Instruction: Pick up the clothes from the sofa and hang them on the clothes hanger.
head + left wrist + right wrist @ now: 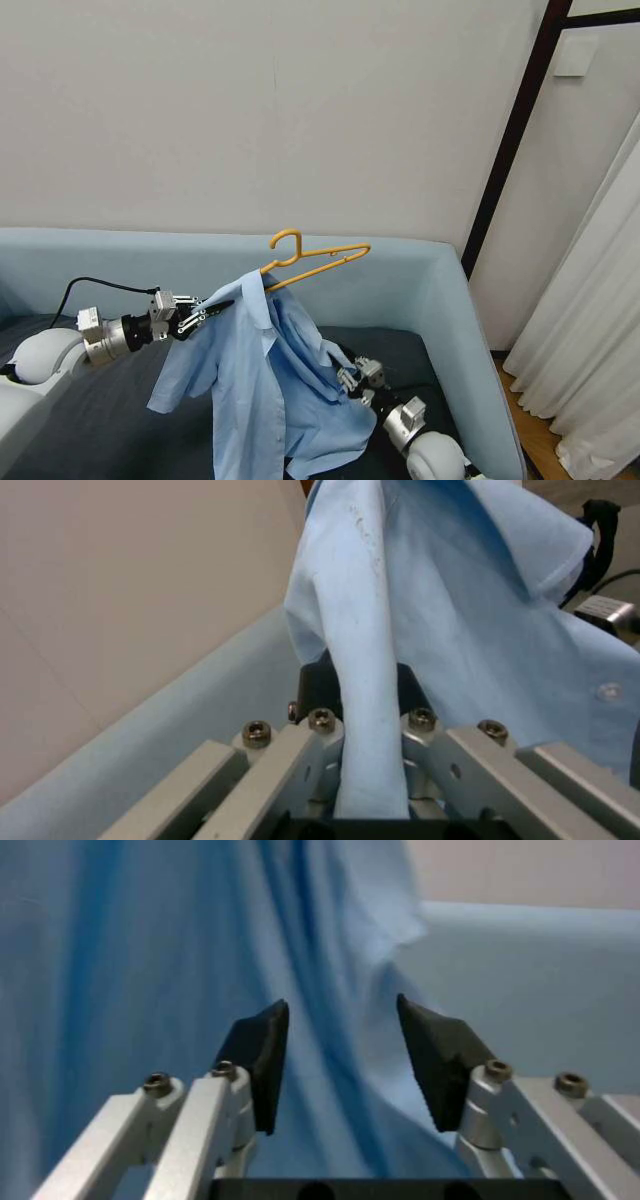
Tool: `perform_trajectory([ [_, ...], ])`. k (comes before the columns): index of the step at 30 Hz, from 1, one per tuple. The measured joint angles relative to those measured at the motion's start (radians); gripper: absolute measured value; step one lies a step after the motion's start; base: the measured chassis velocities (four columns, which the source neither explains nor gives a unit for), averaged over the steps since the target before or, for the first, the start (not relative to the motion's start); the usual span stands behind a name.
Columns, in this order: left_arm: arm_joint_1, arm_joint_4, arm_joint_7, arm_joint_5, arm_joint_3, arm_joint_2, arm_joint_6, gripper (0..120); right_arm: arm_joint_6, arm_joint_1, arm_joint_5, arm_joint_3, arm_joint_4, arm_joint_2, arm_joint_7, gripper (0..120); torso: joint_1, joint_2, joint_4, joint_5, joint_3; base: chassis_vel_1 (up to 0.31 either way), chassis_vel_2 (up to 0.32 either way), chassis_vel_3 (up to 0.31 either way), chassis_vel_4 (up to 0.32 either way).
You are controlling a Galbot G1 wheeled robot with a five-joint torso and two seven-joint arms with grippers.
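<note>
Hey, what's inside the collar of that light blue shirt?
One end of the yellow plastic hanger goes into the light blue shirt; fabric hides how far. The left pincer clamps the shirt there.

A plain off-white wall (250, 110) fills the background. To the right, a dark door frame (510, 140) runs up at a slant. A pale plate (577, 55), perhaps a switch cover, sits beyond it. White curtains (590, 340) hang above a wooden floor (530, 430).
</note>
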Motion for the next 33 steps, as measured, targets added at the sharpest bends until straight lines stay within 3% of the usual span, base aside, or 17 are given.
perform_trajectory([
  [3, 0.003, -0.003, 0.0, 0.0, -0.004, 0.0, 0.0, 1, 0.028, 0.0, -0.008, -0.016, -0.004, 0.013, 0.0, 58, 0.0, 0.0, 0.0, -0.0001, 0.0, 0.0, 0.0, 0.0, 0.0],
  [11, 0.012, -0.016, -0.004, -0.001, -0.014, 0.001, 0.004, 1, -0.036, 0.035, -0.143, -0.062, -0.021, 0.075, 0.31, 88, 0.0, 0.0, 0.0001, 0.0001, 0.0, 0.0, 0.0, 0.0, 0.0],
  [16, 0.021, -0.018, -0.004, -0.001, -0.022, 0.002, 0.004, 1, -0.049, 0.038, -0.164, -0.069, -0.022, 0.087, 0.343, 99, 0.0, 0.0, 0.0001, 0.0, 0.0, 0.0, 0.0, 0.0, 0.0],
  [25, 0.029, -0.021, -0.009, -0.001, -0.028, -0.002, 0.003, 1, -0.076, 0.046, -0.199, -0.061, -0.032, 0.124, 0.395, 72, 0.0, 0.0, 0.0, 0.0001, 0.0, 0.0, 0.0, 0.0, 0.0],
  [33, 0.039, -0.023, -0.015, 0.0, -0.033, -0.003, -0.001, 1, -0.081, 0.05, -0.2, -0.036, -0.035, 0.125, 0.397, 39, 0.0, 0.0, 0.0, 0.0, 0.0, 0.0, 0.0, 0.0, 0.0],
])
